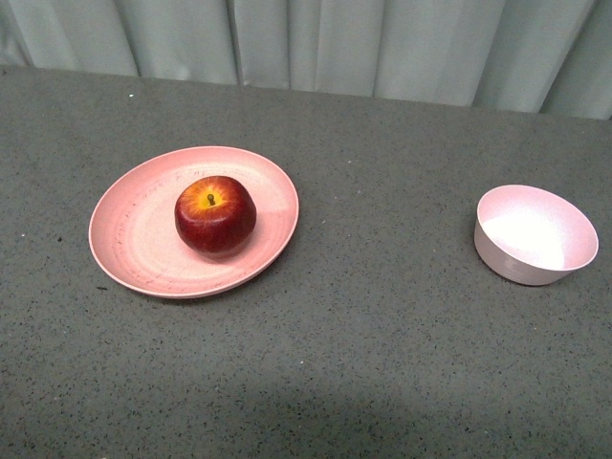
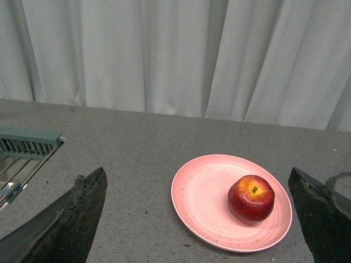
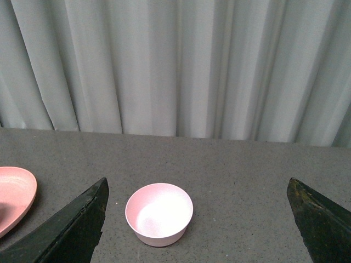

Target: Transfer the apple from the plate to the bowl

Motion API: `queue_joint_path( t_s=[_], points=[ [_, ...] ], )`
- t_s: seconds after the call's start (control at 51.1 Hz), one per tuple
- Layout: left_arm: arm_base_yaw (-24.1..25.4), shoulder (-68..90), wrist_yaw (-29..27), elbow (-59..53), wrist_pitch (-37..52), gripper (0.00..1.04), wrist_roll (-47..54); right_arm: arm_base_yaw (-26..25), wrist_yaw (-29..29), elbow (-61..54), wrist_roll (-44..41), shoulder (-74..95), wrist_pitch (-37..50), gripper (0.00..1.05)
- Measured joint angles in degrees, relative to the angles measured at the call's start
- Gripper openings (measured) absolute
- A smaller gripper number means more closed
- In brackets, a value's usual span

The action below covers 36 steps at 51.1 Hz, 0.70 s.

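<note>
Left end effector point(image 2: 197, 171) and right end effector point(image 3: 197, 179) bear black, pointed fingers point(image 2: 71, 224).

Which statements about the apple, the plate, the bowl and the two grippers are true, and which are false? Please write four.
1. The apple lies on the plate. True.
2. The bowl holds a fruit. False: the bowl is empty.
3. The bowl touches the plate. False: they stand apart on the table.
4. The left gripper and the right gripper are both open, holding nothing. True.
</note>
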Motion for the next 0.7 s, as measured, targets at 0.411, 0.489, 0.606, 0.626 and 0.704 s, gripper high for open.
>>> queue_joint_path(
  t_s=[0.411,0.489,0.606,0.626,0.704],
  points=[
    [0.0,0.0,0.0,0.0,0.0,0.98,0.0,0.0,0.0,0.0,0.0,0.0,0.0,0.95],
    [0.0,0.0,0.0,0.0,0.0,0.98,0.0,0.0,0.0,0.0,0.0,0.0,0.0,0.95],
    [0.0,0.0,0.0,0.0,0.0,0.98,0.0,0.0,0.0,0.0,0.0,0.0,0.0,0.95],
    [0.0,0.0,0.0,0.0,0.0,0.98,0.0,0.0,0.0,0.0,0.0,0.0,0.0,0.95],
    [0.0,0.0,0.0,0.0,0.0,0.98,0.0,0.0,0.0,0.0,0.0,0.0,0.0,0.95]
  ],
)
